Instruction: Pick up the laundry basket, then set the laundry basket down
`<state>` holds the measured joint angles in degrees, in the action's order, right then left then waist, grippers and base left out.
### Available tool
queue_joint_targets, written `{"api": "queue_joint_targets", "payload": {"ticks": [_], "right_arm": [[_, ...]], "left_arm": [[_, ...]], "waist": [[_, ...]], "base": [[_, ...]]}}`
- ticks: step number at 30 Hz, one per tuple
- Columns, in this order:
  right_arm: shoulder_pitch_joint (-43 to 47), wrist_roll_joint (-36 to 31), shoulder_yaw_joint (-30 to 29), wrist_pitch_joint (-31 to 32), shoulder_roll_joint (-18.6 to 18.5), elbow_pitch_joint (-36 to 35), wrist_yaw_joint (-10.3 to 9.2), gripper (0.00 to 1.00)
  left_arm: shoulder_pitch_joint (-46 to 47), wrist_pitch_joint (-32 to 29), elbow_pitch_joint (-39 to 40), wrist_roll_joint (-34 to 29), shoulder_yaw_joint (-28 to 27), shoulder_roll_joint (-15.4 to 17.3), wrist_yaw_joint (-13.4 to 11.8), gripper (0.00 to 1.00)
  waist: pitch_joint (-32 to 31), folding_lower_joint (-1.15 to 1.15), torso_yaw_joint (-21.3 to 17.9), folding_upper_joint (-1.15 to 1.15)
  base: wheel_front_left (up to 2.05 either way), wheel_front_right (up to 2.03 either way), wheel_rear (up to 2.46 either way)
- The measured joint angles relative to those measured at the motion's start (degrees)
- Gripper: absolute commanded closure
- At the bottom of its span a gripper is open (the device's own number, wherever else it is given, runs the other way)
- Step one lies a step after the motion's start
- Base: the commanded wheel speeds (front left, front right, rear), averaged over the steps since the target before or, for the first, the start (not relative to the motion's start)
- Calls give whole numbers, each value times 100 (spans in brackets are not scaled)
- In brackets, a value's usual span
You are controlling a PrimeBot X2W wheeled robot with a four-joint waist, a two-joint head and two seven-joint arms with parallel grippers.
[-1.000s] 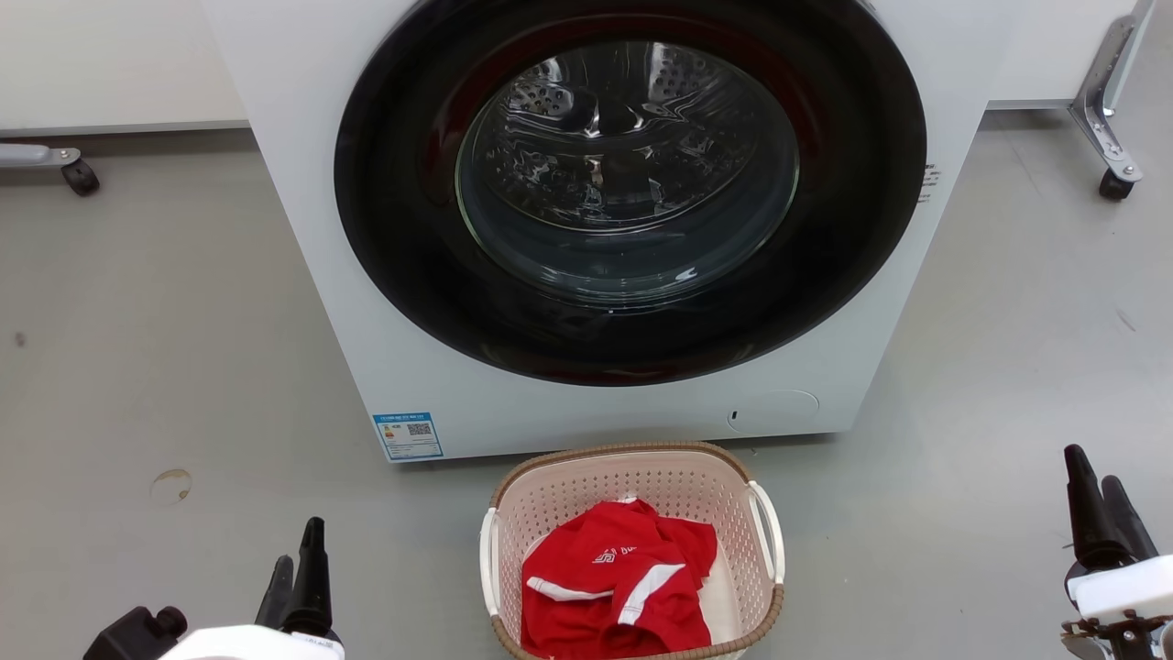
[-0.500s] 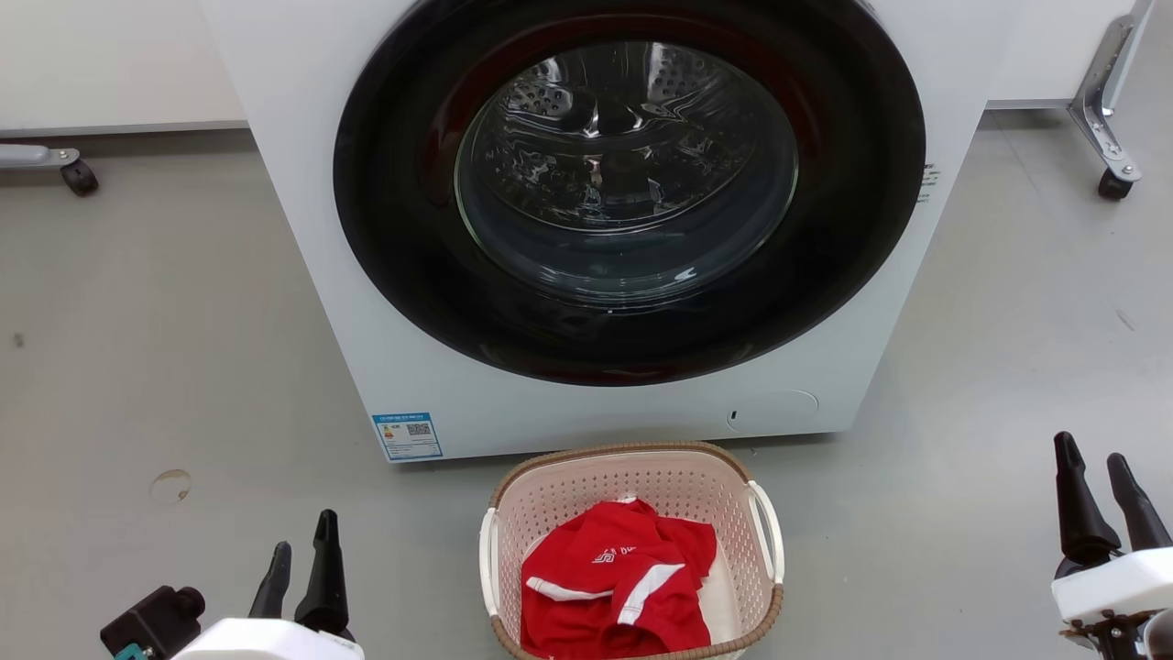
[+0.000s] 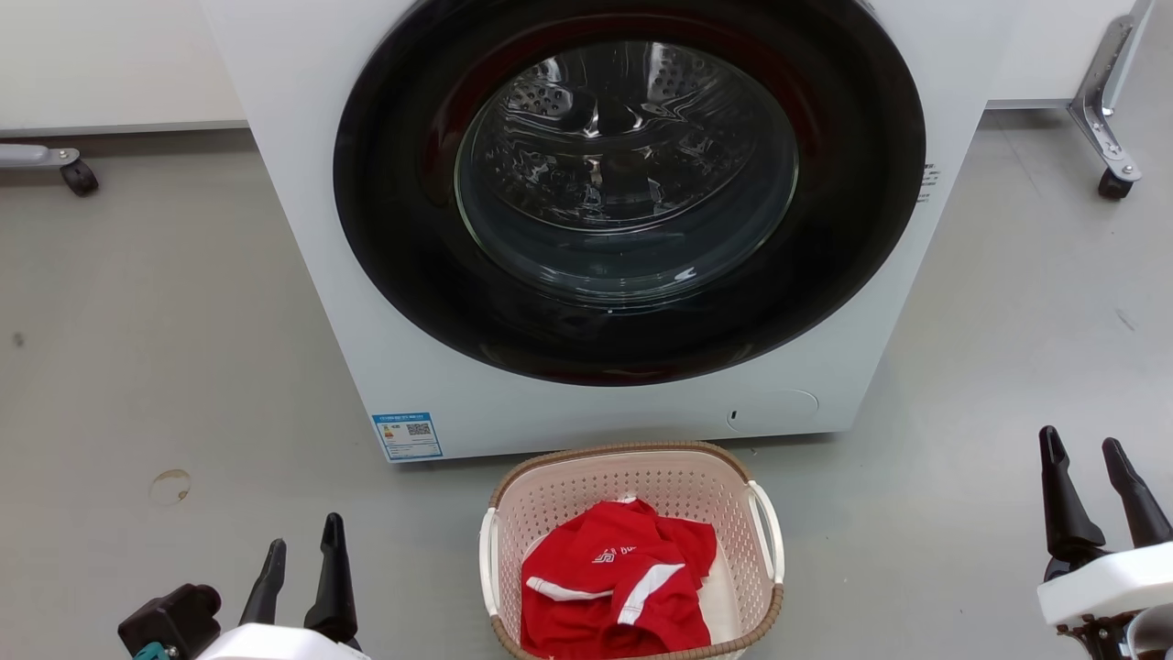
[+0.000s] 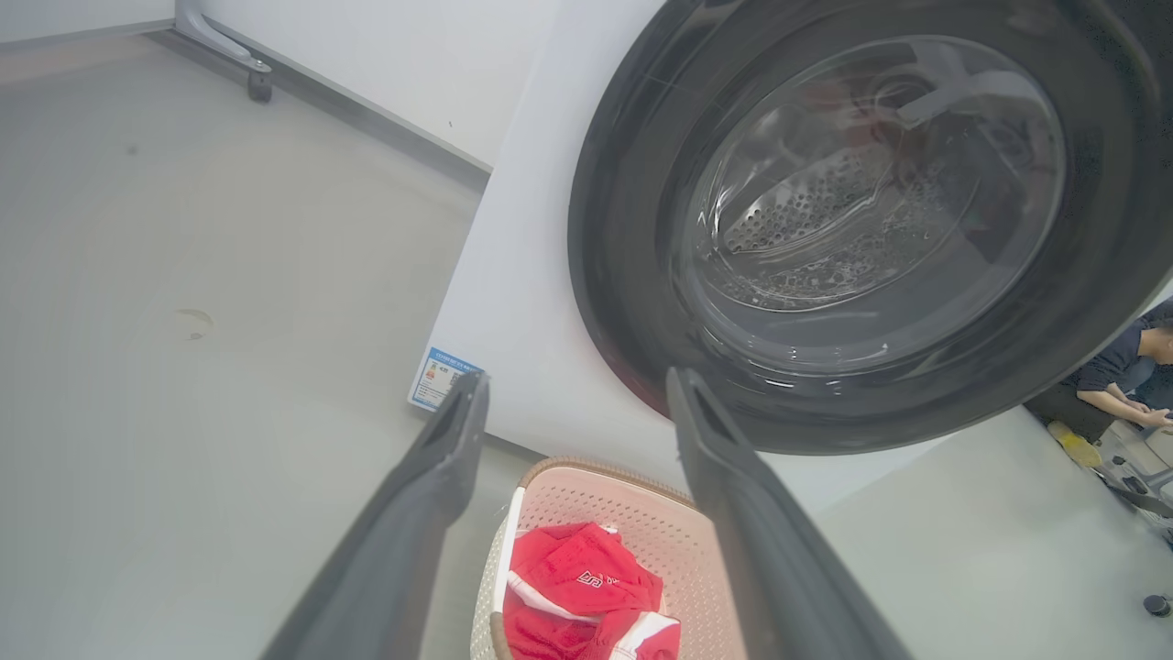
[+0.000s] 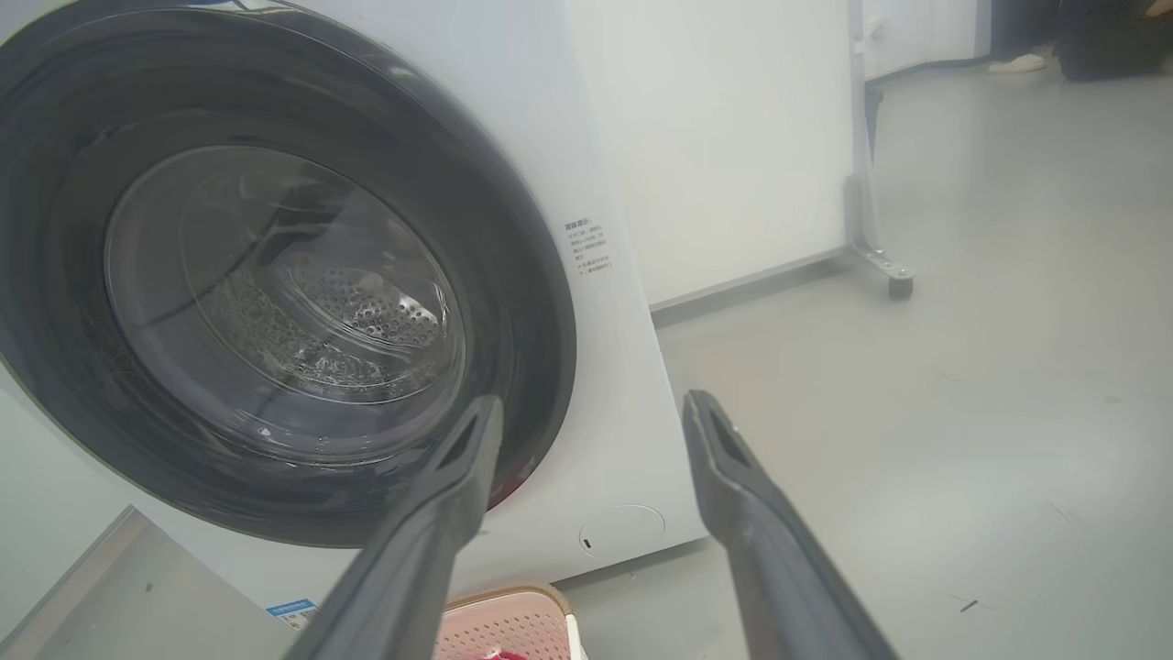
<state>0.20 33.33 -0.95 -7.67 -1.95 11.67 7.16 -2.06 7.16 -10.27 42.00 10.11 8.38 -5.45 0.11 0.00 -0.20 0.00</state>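
The basket (image 3: 568,500) sits on the floor (image 3: 183,367) just in front of the washer (image 3: 550,412), with a red shirt (image 3: 619,577) inside it. The left gripper (image 3: 303,533) and the right gripper (image 3: 1080,439) hang on either side, well apart from the basket. Both have their fingers spread and hold nothing.

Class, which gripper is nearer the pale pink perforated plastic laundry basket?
Left. The left gripper is to the left of the laundry basket, apart from it; the right gripper is farther off to its right.
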Motion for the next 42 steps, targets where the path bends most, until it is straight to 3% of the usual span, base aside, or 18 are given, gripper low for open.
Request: {"api": "queue_joint_targets", "payload": {"ticks": [22, 42], "right_arm": [[0, -1432, 142, -352, -94, -168, 5, 0], [-9, -2540, 338, -655, -234, 9, 7, 0]], "left_arm": [[-1, 321, 169, -1209, 408, 215, -347, 0], [-104, -80, 492, -2131, 821, 559, -642, 0]], "waist": [[-21, 0, 5, 0], [-116, 0, -7, 0]], "base": [[0, 0, 0], [0, 0, 0]]}}
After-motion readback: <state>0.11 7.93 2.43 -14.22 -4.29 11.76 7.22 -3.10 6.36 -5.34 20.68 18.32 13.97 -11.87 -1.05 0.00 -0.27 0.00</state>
